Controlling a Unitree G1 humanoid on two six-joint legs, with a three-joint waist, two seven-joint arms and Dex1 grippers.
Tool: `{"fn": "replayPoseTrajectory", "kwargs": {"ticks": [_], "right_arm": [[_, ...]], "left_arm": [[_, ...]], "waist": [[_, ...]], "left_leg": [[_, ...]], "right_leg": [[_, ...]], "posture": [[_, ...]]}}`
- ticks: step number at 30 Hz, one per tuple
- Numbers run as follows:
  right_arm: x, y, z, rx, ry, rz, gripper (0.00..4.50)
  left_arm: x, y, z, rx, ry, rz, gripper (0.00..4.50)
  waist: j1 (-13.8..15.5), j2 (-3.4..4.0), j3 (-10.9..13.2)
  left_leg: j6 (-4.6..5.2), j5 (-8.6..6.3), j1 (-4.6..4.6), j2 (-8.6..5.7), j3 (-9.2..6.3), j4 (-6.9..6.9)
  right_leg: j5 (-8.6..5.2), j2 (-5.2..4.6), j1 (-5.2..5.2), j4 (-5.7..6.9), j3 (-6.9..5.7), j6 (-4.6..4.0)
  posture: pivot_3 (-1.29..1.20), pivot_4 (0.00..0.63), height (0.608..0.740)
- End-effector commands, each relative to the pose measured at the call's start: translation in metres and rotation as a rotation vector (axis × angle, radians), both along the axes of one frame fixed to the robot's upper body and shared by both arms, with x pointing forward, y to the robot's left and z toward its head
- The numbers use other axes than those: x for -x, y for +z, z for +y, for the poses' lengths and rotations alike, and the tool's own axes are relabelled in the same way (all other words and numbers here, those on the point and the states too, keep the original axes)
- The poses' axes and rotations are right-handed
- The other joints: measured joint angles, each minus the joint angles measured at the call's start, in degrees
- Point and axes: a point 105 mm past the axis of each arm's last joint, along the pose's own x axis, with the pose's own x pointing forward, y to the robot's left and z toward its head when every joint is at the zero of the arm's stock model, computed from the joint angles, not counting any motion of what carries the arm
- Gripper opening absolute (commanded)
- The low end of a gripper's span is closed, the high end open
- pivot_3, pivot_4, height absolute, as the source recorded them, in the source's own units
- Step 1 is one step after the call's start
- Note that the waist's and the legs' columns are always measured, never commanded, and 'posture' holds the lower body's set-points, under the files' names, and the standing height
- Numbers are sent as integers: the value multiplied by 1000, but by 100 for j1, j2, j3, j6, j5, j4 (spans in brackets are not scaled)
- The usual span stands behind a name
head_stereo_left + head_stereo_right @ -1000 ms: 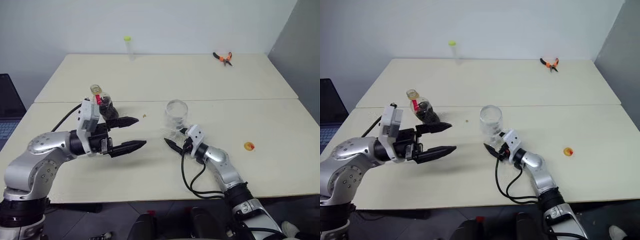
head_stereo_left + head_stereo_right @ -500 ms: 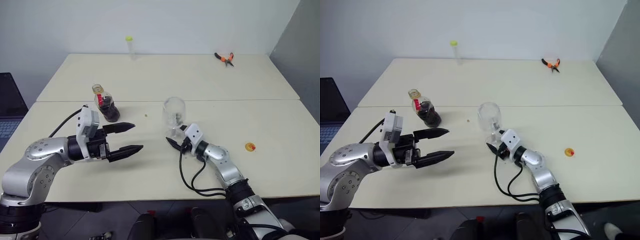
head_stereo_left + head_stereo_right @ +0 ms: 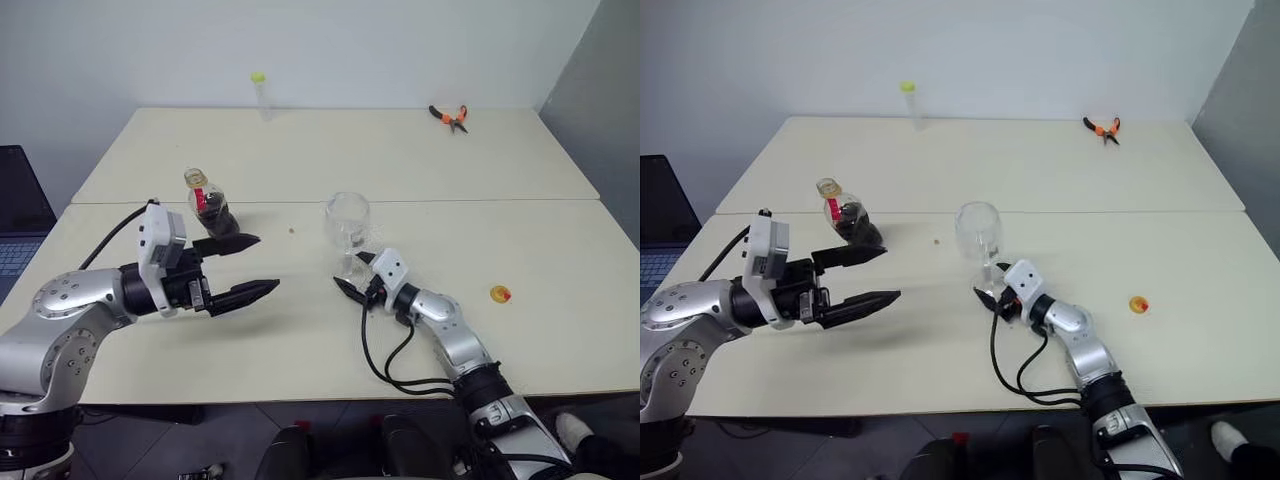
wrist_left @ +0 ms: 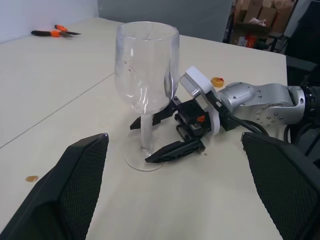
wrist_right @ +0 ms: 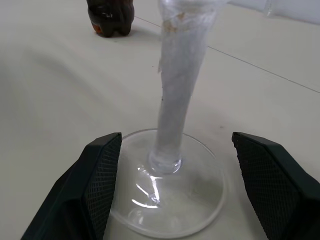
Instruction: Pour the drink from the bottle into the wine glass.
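1. The right gripper (image 5: 167, 165) stood released low on the table (image 3: 420, 160), a finger on either side of the wine glass (image 3: 349, 222) stem, touching neither.
2. The left gripper (image 3: 238, 268) hung wide apart, empty, just short of the bottle (image 3: 210, 208).
3. The bottle stood upright behind it, drink (image 3: 216, 220) filling its lower body.
4. The glass looked empty, light and fragile: take the stem gently. The smooth plastic bottle is best gripped round its body.
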Motion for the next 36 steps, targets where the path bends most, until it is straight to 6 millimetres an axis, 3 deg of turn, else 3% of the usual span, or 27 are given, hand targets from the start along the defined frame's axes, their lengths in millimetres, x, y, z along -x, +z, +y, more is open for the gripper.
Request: {"fn": "replayPoseTrajectory", "kwargs": {"ticks": [1,8,13,16,20,26,29,36], "right_arm": [[7,7,-9,-9,10,12,3763],[32,36,-41,-15,7,10,3763],[52,46,-66,31,18,21,3763],[68,66,-75,9,48,-6,3763],[97,99,-74,-76,130,-43,3763],[130,122,-62,-94,260,-35,3763],[135,130,-58,-95,295,-29,3763],[133,140,-52,-91,338,-26,3763]], "left_arm": [[5,13,0,1,9,-64,4500],[-4,14,6,64,139,-106,4500],[-6,10,2,79,164,-120,4500],[-11,4,5,81,224,-117,4500],[-20,-6,17,121,377,-139,4500],[-34,-33,45,113,660,-188,4500],[-40,-43,54,107,762,-180,4500],[-68,-43,72,75,961,-241,4500]], "waist": [[2,0,0],[61,5,3],[97,3,2],[103,4,3],[106,4,3],[118,-2,-1],[129,-7,-3],[147,-13,-4]], "left_leg": [[0,0,0,0,0,0],[1,0,-4,0,-2,0],[1,-1,-5,0,-3,2],[1,-1,-5,1,-2,2],[1,-1,-5,1,-3,2],[1,-1,-5,-1,-11,3],[1,-1,-6,-2,-11,3],[1,-1,-8,-8,-13,5]], "right_leg": [[0,0,0,0,0,0],[0,-2,-1,-2,0,1],[-1,-3,1,-4,-1,1],[-1,-3,1,-5,0,1],[-1,-11,4,-6,0,2],[-1,-27,10,-11,-3,2],[-1,-27,11,-12,-6,2],[-1,-20,13,-12,-18,3]], "posture": [[0,150,740],[0,150,740],[0,150,740],[0,150,740],[0,150,740],[0,150,740],[0,150,740],[0,150,740]]}}
